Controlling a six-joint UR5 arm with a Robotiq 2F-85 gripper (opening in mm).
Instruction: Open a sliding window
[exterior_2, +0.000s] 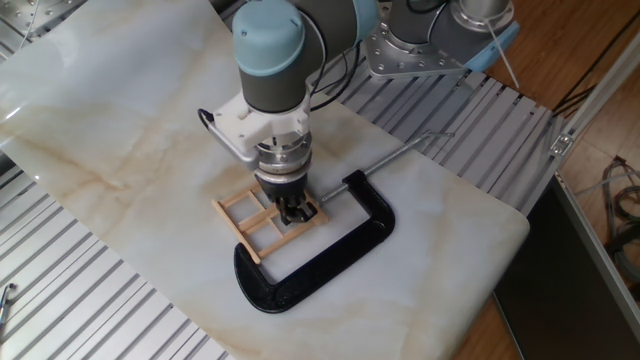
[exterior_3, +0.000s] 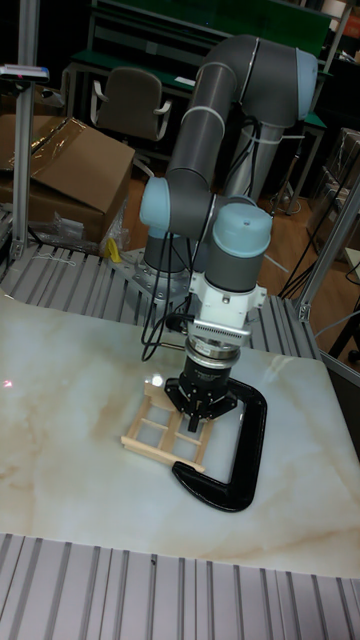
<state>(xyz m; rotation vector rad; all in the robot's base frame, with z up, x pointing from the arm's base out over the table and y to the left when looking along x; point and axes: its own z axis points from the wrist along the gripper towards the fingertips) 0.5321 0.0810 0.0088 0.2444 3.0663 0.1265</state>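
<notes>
Since the sliding window, mid-frame on the bench, looks light and fragile, grip one thin crossbar; fingers closure cannot be told.

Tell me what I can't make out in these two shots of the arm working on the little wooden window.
- Gripper fingertips: too small in the fixed view, dark and blurred in the tall fixed view; open or shut unclear.
- Sliding window: its right end is hidden behind the gripper in both views, so contact is unclear.
- C-clamp: where its jaw meets the window is hidden by the gripper.
</notes>
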